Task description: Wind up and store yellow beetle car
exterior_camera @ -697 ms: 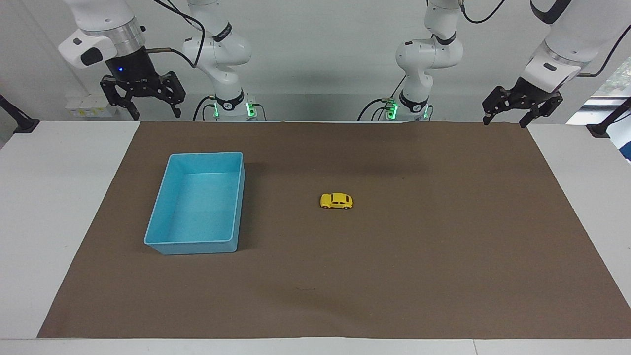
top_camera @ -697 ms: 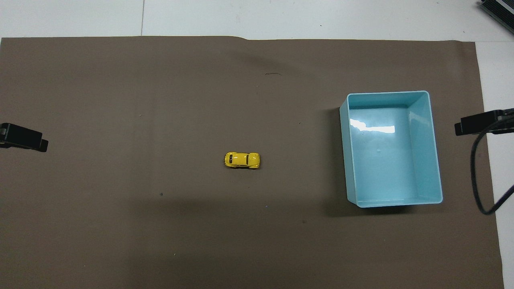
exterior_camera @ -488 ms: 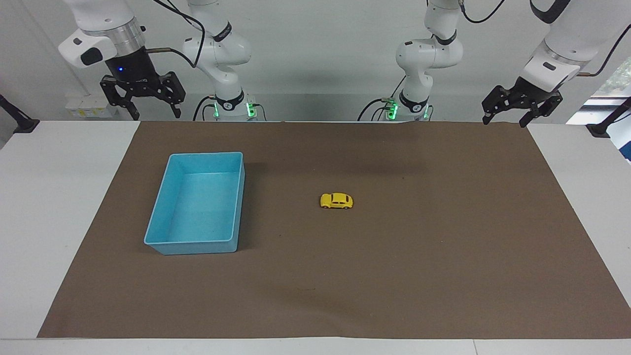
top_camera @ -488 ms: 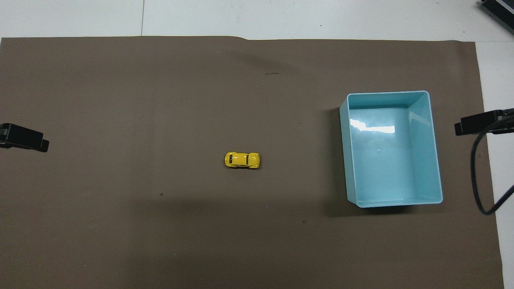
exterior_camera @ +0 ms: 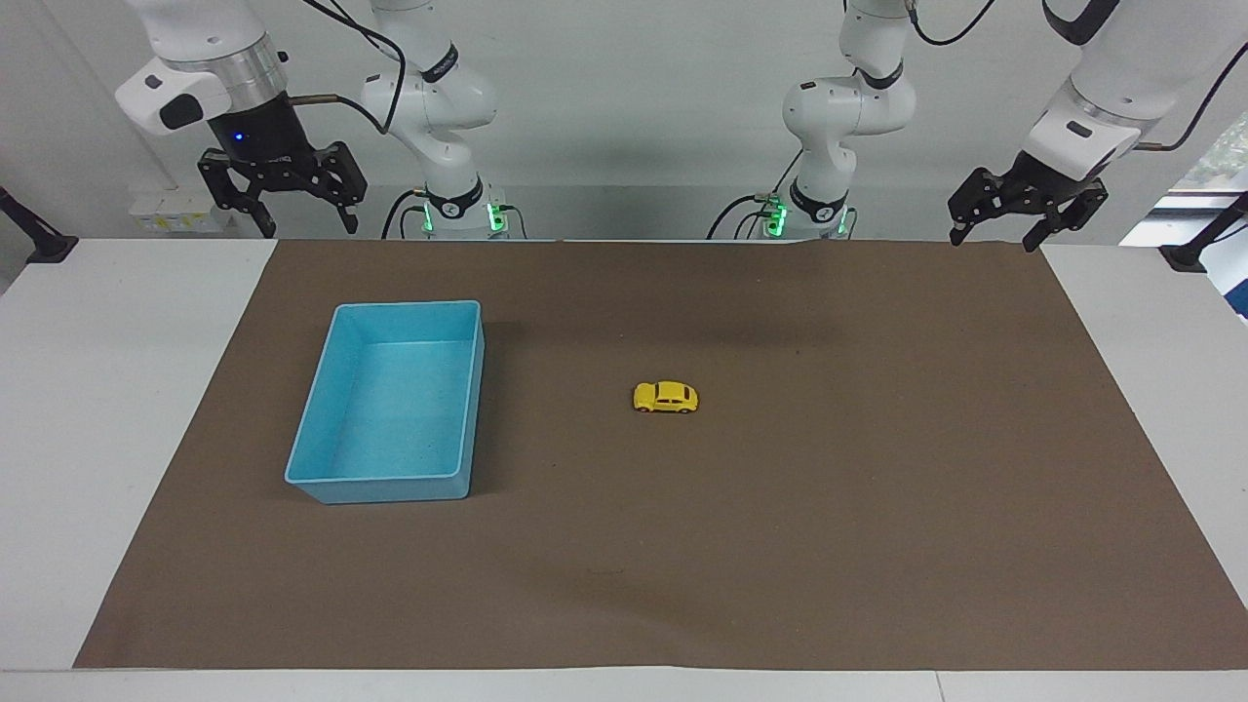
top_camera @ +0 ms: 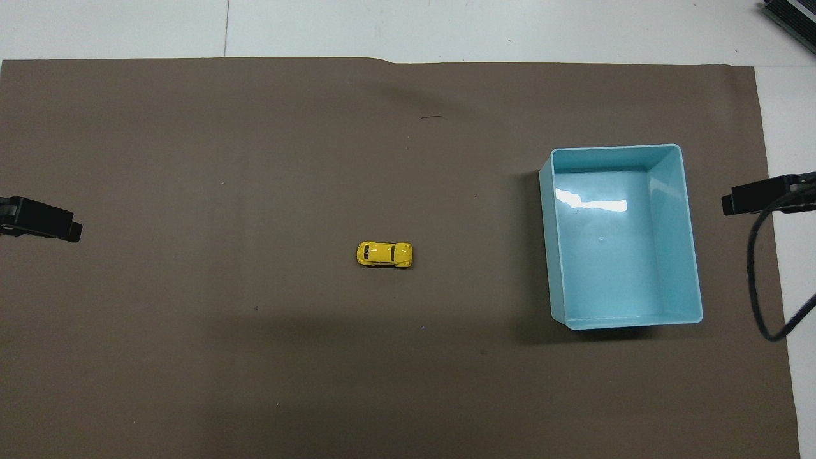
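Note:
The yellow beetle car (exterior_camera: pixel 666 397) stands on its wheels in the middle of the brown mat, also seen in the overhead view (top_camera: pixel 384 254). The empty blue bin (exterior_camera: pixel 322 478) sits toward the right arm's end of the table, beside the car, and shows in the overhead view (top_camera: pixel 692 236) too. My left gripper (exterior_camera: pixel 993 240) hangs open and empty in the air over the mat's edge at the left arm's end. My right gripper (exterior_camera: pixel 308 230) hangs open and empty over the mat's edge beyond the bin, above the bin's end of the table. Both are well away from the car.
The brown mat (exterior_camera: pixel 877 507) covers most of the white table (exterior_camera: pixel 117 390). A black cable (top_camera: pixel 758 280) from the right arm loops over the mat's edge beside the bin. Black clamp mounts (exterior_camera: pixel 34 244) sit at the table's ends.
My left gripper has crept a little toward the middle of the table. The car, the bin and the right gripper have not moved.

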